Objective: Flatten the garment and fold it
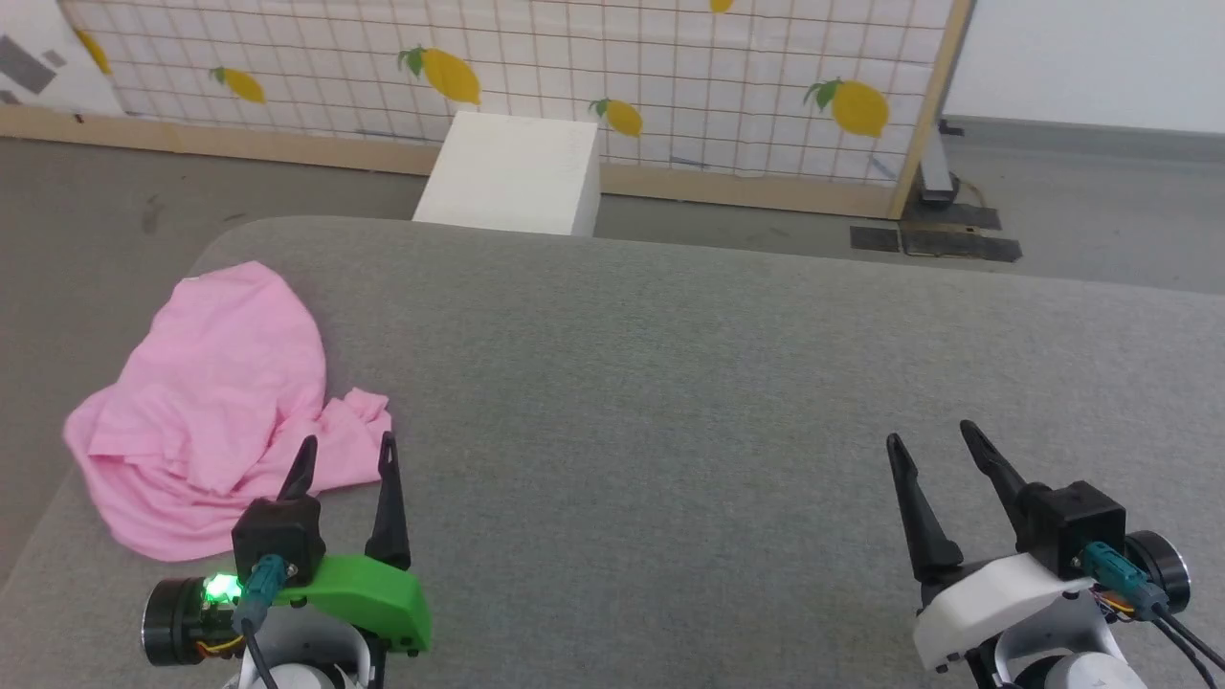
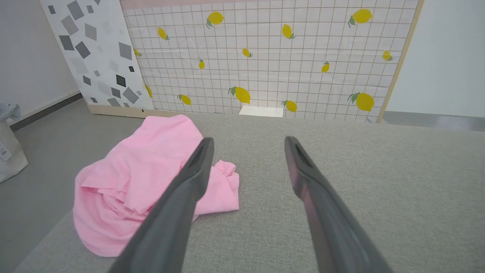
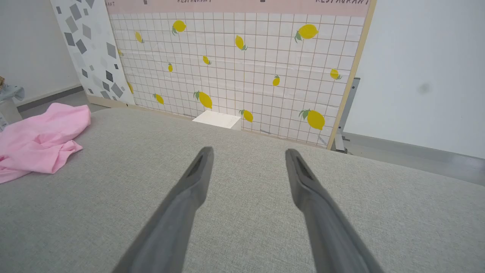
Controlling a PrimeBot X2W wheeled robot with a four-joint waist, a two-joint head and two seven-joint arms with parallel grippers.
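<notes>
Far left, along the left edge of the grey cloth-covered tabletop: the garment, pink, bunched in 1 loose heap, folds overlapping, outer edge at or just over the rim. Not flattened, not folded; waistband and leg openings not to be told apart. Just right of it, on the robot's side: left gripper, 2 fingers spread wide, nothing between them, left tip in front of the heap's near hem in the head view, contact not to be judged. Judged stage: the very start, 0 steps done. Left to do: grasp, drag toward the open middle, spread flat, then fold. Middle: a broad bare stretch of tabletop, woven grey, smooth, likely room enough for spreading. Far right, well apart from the cloth: right gripper, fingers likewise wide apart, empty, above bare tabletop. Beyond the far edge, left to right: grey floor, a white panel with grey shapes, a white box near the tabletop's far edge, a lemon-print tiled panel in a wooden frame, plain white wall.
</notes>
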